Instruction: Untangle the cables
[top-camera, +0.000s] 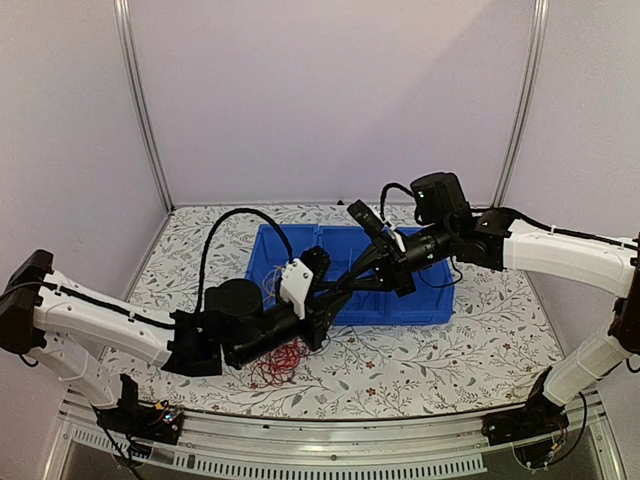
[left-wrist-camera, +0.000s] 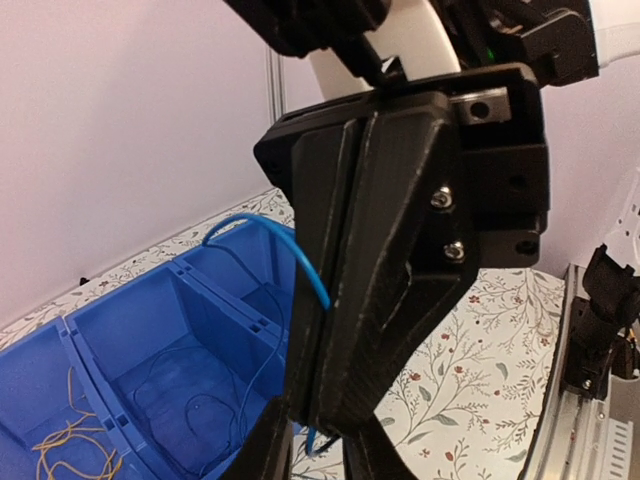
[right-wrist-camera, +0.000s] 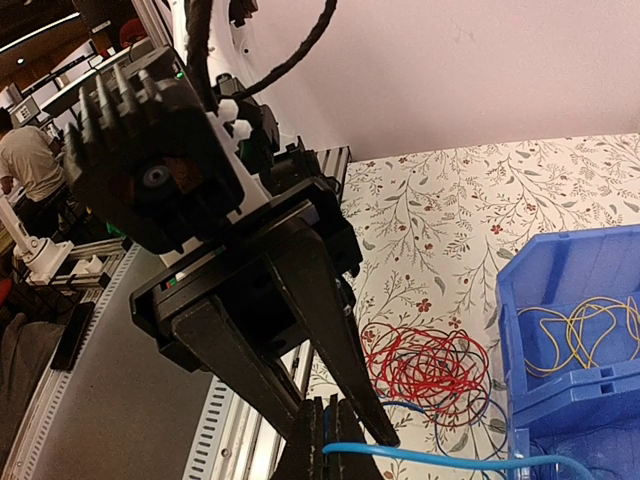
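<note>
A light blue cable (right-wrist-camera: 450, 460) runs from my right gripper (right-wrist-camera: 352, 412), which is shut on it, toward the blue bin (right-wrist-camera: 560, 400). In the left wrist view the blue cable (left-wrist-camera: 315, 280) arcs out of the right gripper's closed fingers (left-wrist-camera: 380, 300). My left gripper (left-wrist-camera: 318, 455) is open, and its fingers (right-wrist-camera: 330, 330) straddle the right fingertips. Both grippers meet at the bin's near edge (top-camera: 335, 288). A red cable tangle (right-wrist-camera: 430, 365) with dark blue loops (right-wrist-camera: 470, 420) lies on the table (top-camera: 280, 365). Yellow-tan cables (right-wrist-camera: 575, 335) lie in one bin compartment.
The blue bin (top-camera: 420, 300) has several compartments, with thin dark wires (left-wrist-camera: 190, 410) in one and tan wires (left-wrist-camera: 65, 445) in another. The floral tablecloth (top-camera: 450, 350) covers the table. Frame posts and white walls stand behind it. A slotted rail (right-wrist-camera: 235, 430) runs along the near edge.
</note>
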